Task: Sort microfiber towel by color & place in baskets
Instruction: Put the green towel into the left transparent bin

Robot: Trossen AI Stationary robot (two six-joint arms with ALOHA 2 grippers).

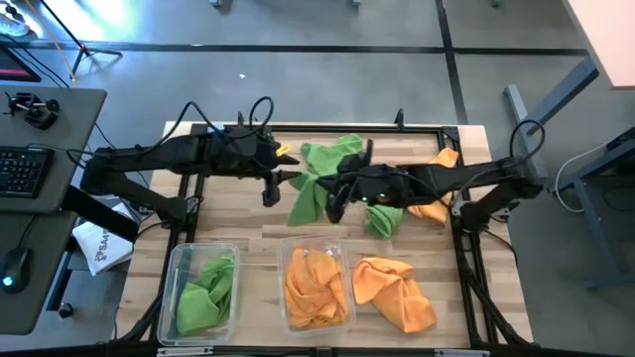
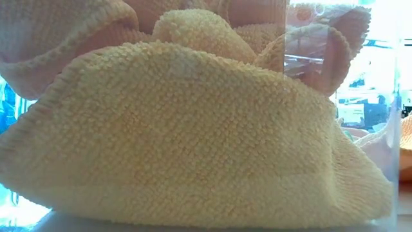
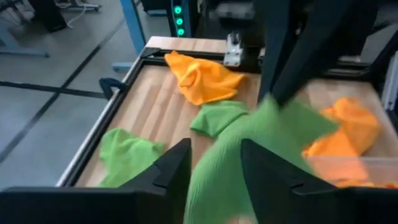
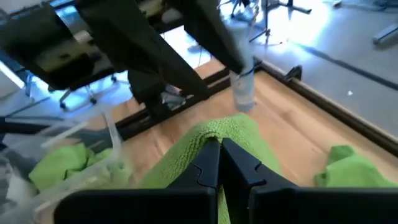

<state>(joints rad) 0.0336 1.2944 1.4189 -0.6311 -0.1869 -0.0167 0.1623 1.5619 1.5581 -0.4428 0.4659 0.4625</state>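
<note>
A nubby, looped-pile orange towel fills the low view, pressed against the clear wall of the middle basket, a see-through plastic tub with rounded corners on the wooden-slat table. Using that basket as the landmark: a matching clear basket sits just to its left and holds a crumpled green towel. Just to its right, a loose orange towel lies rumpled on the table. Beyond it, toward the table's far edge, a long green towel hangs from the right one of the two dark arms, which cross over the table's middle and partly hide the cloths below. Another green towel and an orange one lie beyond the landmark to the right. A small clear bottle stands near the far rail.

The right end effector has its fingers pinched tight on the green towel's soft fold. The left end effector has its fingers parted, with the same cloth just ahead of them.
</note>
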